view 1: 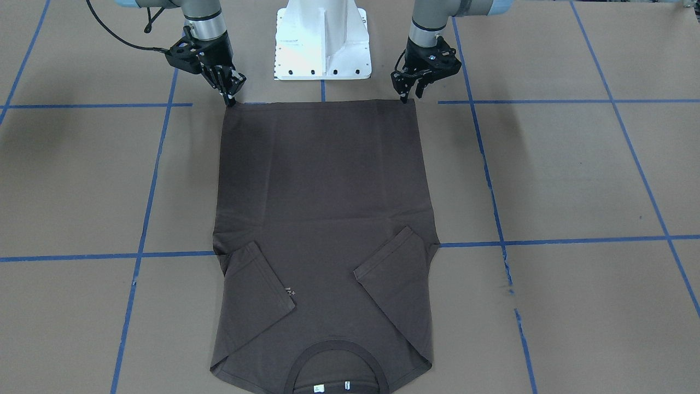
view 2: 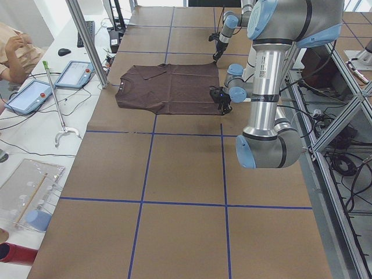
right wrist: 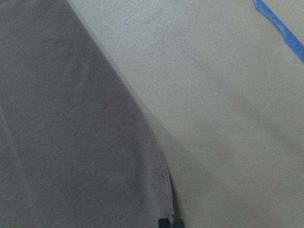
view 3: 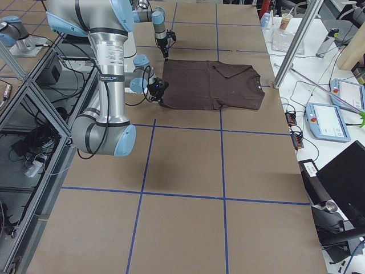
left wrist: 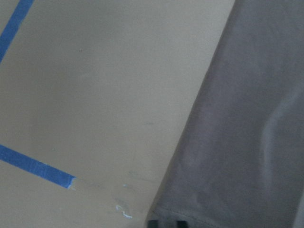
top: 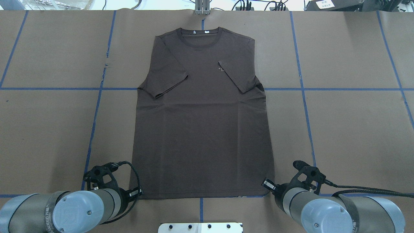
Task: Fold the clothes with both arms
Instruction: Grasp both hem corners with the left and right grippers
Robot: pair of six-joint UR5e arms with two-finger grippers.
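The dark brown T-shirt [view 1: 322,191] [top: 203,129] lies flat on the brown paper table. Its collar points away from the robot, and both short sleeves are folded in over the chest. My left gripper [view 1: 407,97] [top: 138,193] is down at one hem corner, with its fingertips apart at the hem edge in the left wrist view [left wrist: 166,223]. At the opposite hem corner my right gripper [view 1: 229,97] [top: 268,185] is pinched shut on the edge [right wrist: 171,222]. The hem still rests on the table.
The white bolted pedestal [view 1: 322,38] stands just behind the hem, between the arms. Blue tape lines [top: 97,110] grid the paper. Beyond the collar side there is a metal post [view 2: 87,43], tablets [view 2: 35,96] on a white bench and a person's arm [view 2: 14,49].
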